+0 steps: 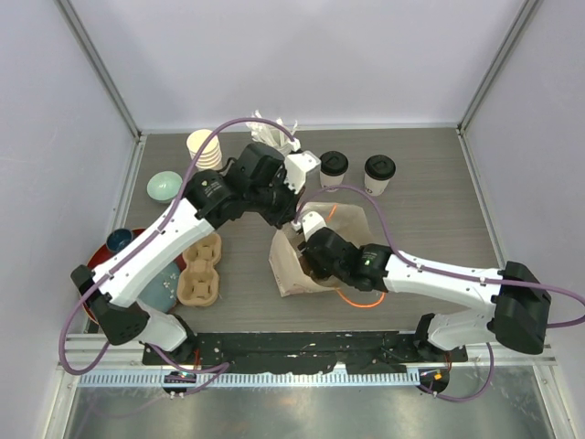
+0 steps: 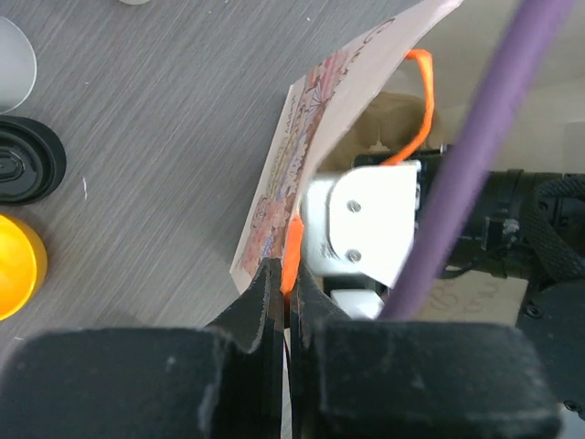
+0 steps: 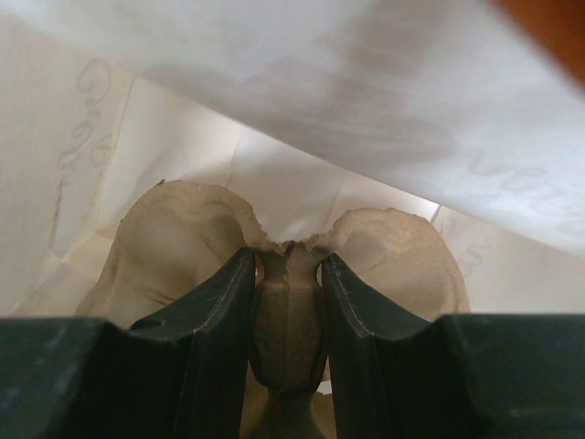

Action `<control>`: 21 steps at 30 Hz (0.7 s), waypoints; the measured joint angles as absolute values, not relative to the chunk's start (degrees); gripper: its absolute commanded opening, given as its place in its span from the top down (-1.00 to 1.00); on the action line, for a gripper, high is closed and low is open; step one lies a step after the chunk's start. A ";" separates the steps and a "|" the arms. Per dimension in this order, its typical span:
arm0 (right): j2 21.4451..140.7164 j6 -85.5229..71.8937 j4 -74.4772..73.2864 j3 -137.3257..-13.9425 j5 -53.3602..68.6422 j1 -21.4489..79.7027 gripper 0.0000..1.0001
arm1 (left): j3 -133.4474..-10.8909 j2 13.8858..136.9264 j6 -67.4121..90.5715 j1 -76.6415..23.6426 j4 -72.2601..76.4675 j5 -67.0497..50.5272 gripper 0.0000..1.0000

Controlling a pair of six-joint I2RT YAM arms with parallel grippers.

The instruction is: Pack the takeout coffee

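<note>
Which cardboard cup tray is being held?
The tray inside the paper bag, gripped by the right end effector; the other tray lies loose left of the bag.

Overhead, the light is even and diffuse: the desk point(image 1: 247, 265) shows only soft, faint shadows, the pale walls point(image 1: 274, 55) are bright, focus is sharp, and straight lines lean near the edges. In the left wrist view the left claw point(image 2: 289, 274) is a dark, blurred mass. The purple cable point(image 2: 475, 155) right of it is smeared, the orange handle point(image 2: 422, 91) beyond it glows saturated, and the paper bag point(image 2: 302, 146) washes out pale. Wood grain left of it is crisp. The right wrist view is dim and warm. Paper above the right claw point(image 3: 288, 270) is foggy, a bright patch glows beyond it, and the cardboard carrier point(image 3: 288, 320) between its fingers is soft.
</note>
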State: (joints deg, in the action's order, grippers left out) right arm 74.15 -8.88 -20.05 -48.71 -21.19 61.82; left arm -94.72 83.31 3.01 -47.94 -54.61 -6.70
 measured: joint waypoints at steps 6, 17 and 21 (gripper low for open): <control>74.94 -14.87 -22.83 -51.70 -22.90 61.87 0.45 | -96.36 81.76 -0.45 -48.62 -56.84 -7.11 1.00; 80.44 -21.08 -22.46 -54.43 -18.44 62.98 0.44 | -89.43 75.66 -10.96 -51.37 -57.98 -3.40 1.00; 81.78 -21.65 -24.64 -56.51 -18.33 62.98 0.43 | -89.01 75.64 -12.95 -52.90 -57.91 0.40 1.00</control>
